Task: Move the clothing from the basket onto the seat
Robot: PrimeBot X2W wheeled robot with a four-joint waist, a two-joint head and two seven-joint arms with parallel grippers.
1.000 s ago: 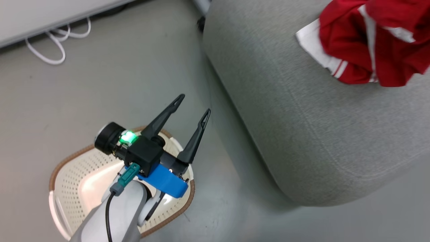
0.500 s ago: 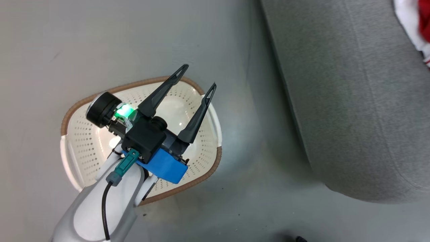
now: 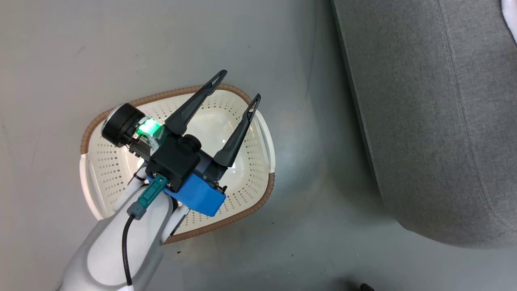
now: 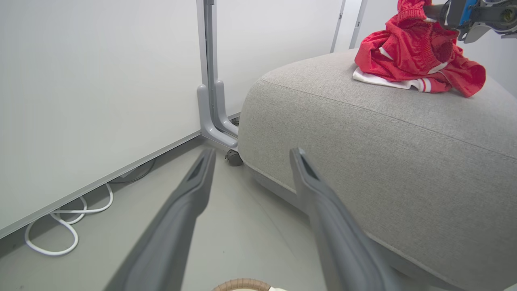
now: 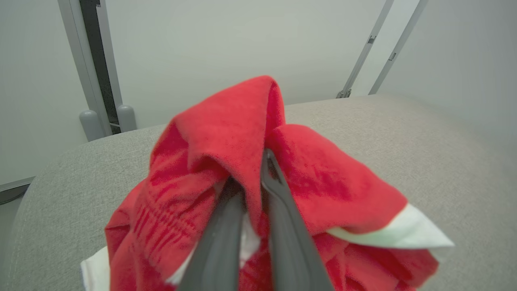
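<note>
The cream basket (image 3: 108,178) with its brown rim stands on the grey floor, and its inside looks bare. My left gripper (image 3: 239,85) hovers open above it with nothing between the fingers. Right of it is the big grey seat (image 3: 424,121). In the left wrist view the left gripper (image 4: 252,151) points at the seat (image 4: 383,161), where the red and white clothing (image 4: 412,52) lies in a heap. My right gripper (image 4: 464,16) holds the top of that heap. In the right wrist view the right gripper (image 5: 250,173) is shut on a fold of red clothing (image 5: 226,121).
A white cable (image 4: 52,238) loops on the floor along the white wall panel. A grey post (image 4: 210,81) with a small caster (image 4: 233,157) stands at the seat's far corner. A strip of open floor runs between the basket and the seat.
The head camera has swung down and left: the whole basket has come into view and the clothing pile has slid off the upper right. The left gripper stays open.
</note>
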